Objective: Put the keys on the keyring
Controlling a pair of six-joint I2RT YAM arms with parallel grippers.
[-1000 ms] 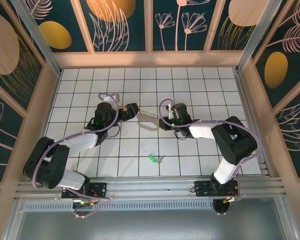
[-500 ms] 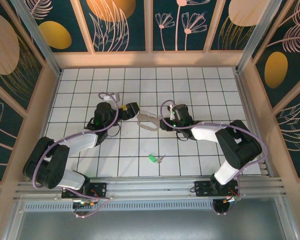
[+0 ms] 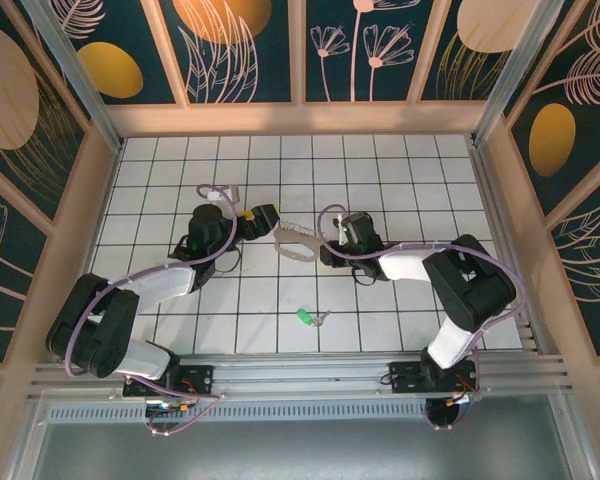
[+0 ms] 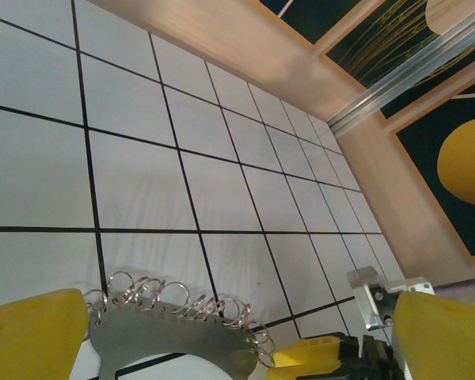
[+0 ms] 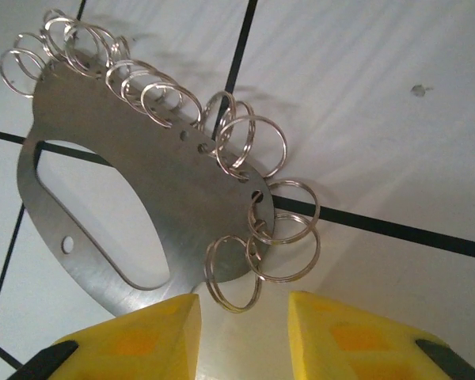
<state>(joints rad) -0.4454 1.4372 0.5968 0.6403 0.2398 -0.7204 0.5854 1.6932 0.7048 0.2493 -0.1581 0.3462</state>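
Note:
The keyring (image 3: 298,241) is a flat grey metal plate edged with several split rings, lying on the white tiles mid-table. My left gripper (image 3: 268,224) stands wide open at its left end. In the left wrist view the keyring (image 4: 174,339) lies between the yellow fingers (image 4: 32,334) of my left gripper (image 4: 237,352). My right gripper (image 3: 324,250) is at the plate's right end. It is open in the right wrist view (image 5: 244,336), with several split rings (image 5: 233,273) just ahead of the gap and nothing held. The green-headed key (image 3: 306,317) lies alone nearer the arm bases.
Wooden walls (image 3: 300,118) ring the tiled floor on three sides, and an aluminium rail (image 3: 310,365) runs along the near edge. The right gripper's yellow finger (image 4: 317,352) shows beside the plate in the left wrist view.
The right arm's wrist and elbow have shifted slightly beside the keyring. The left arm, keyring and key stay where they were.

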